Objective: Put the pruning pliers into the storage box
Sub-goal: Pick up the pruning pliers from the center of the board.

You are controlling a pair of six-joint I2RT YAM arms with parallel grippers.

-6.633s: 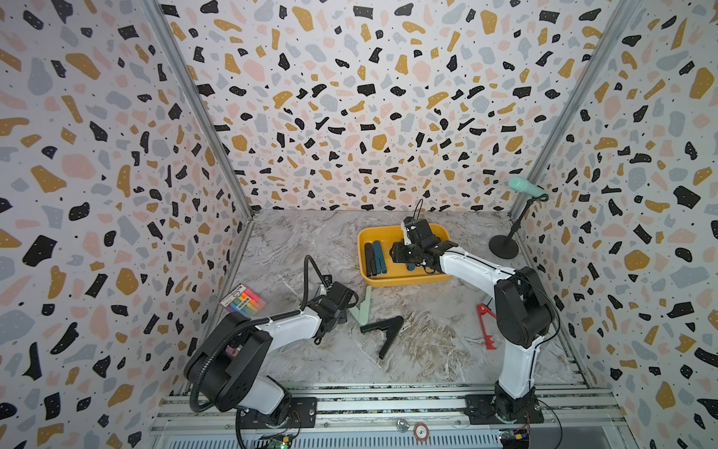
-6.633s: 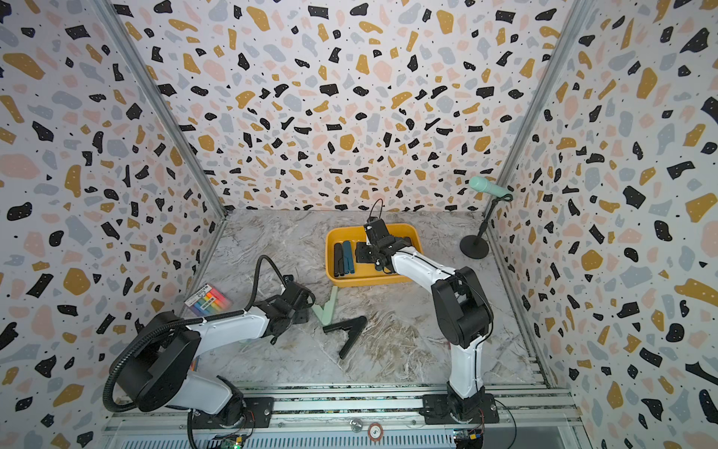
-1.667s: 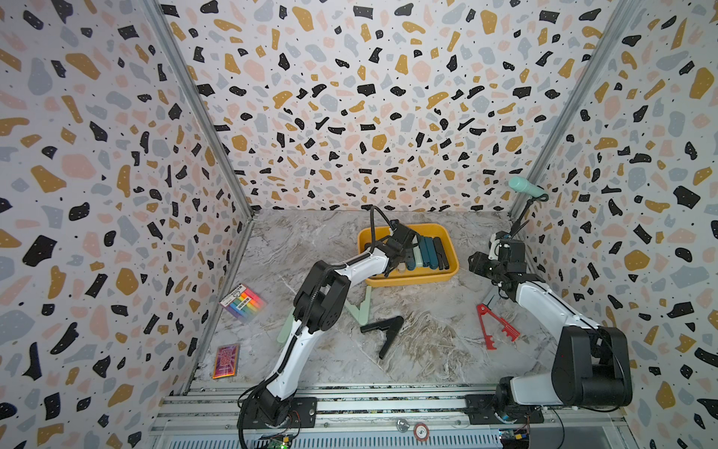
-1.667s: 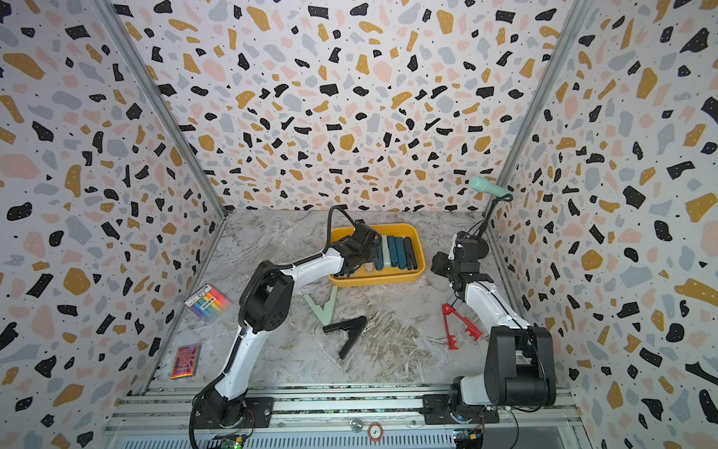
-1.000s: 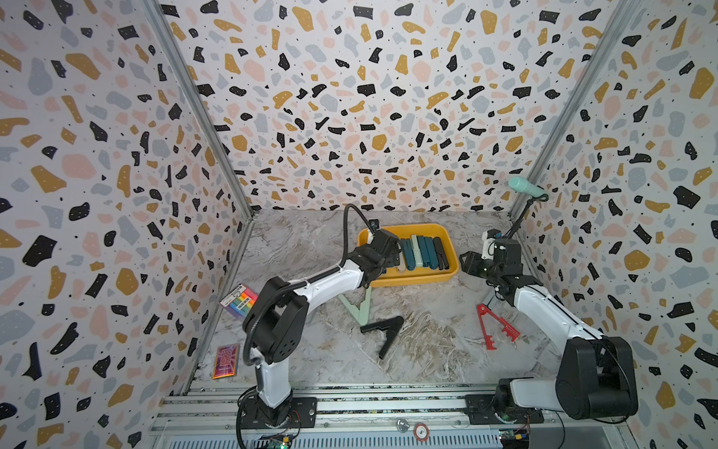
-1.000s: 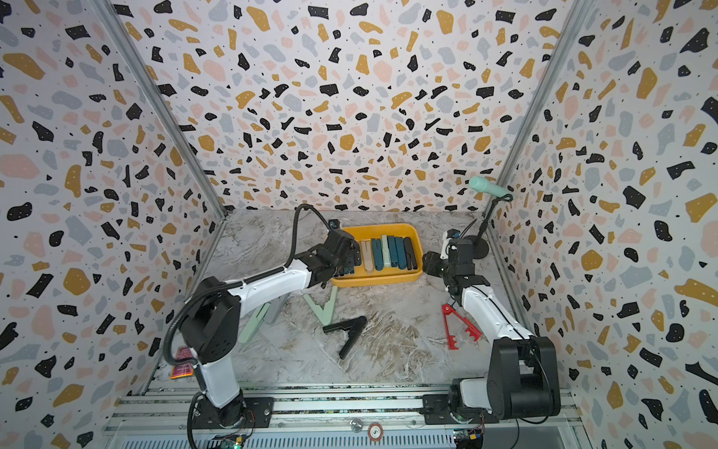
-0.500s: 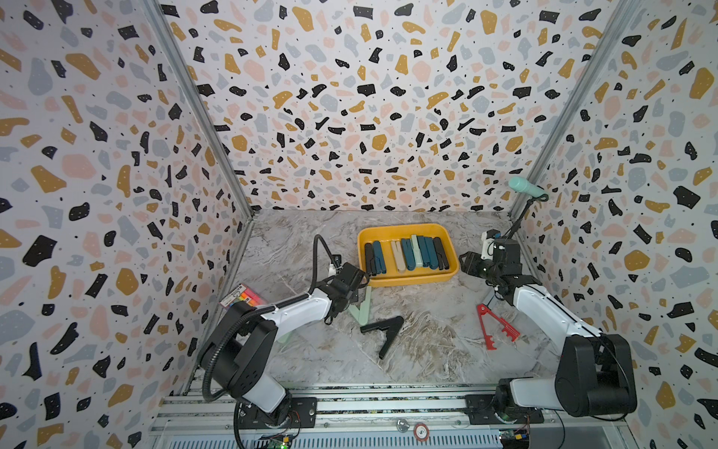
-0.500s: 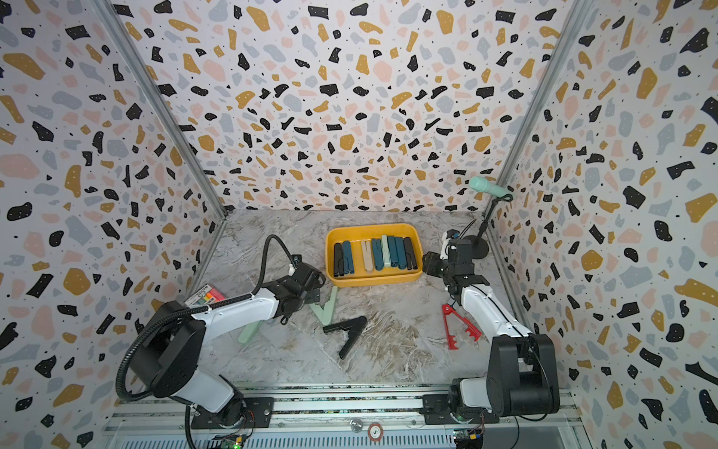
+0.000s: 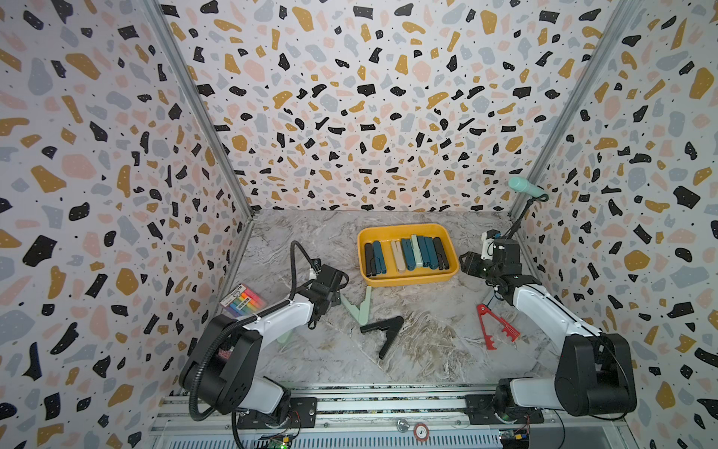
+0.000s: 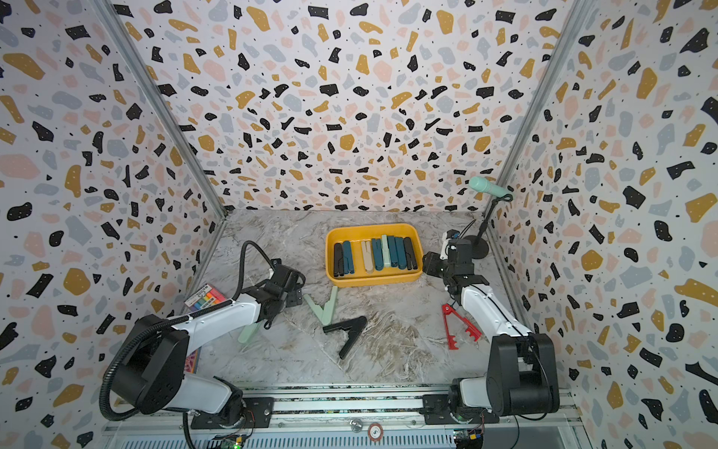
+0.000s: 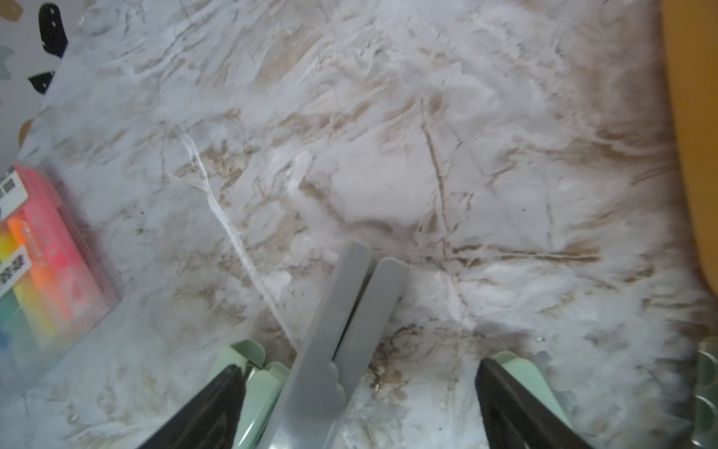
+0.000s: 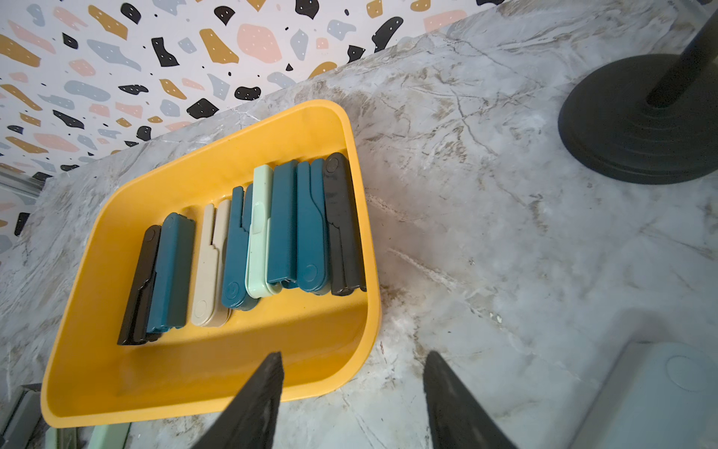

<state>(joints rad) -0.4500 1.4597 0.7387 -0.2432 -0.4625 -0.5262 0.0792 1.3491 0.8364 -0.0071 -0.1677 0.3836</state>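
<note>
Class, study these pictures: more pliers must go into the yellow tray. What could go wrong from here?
1. The open left gripper straddles the grey pliers with mint pliers at its fingertips; closing might catch both.
2. The black pliers lie splayed open and the storage box already holds a long row; they may end up across its rim.
3. The right gripper is close to the box's rim; a careless move could nudge it.

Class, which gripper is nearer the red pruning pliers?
Right. The right gripper hovers just beyond the red pruning pliers; the left gripper is far across the table.
</note>
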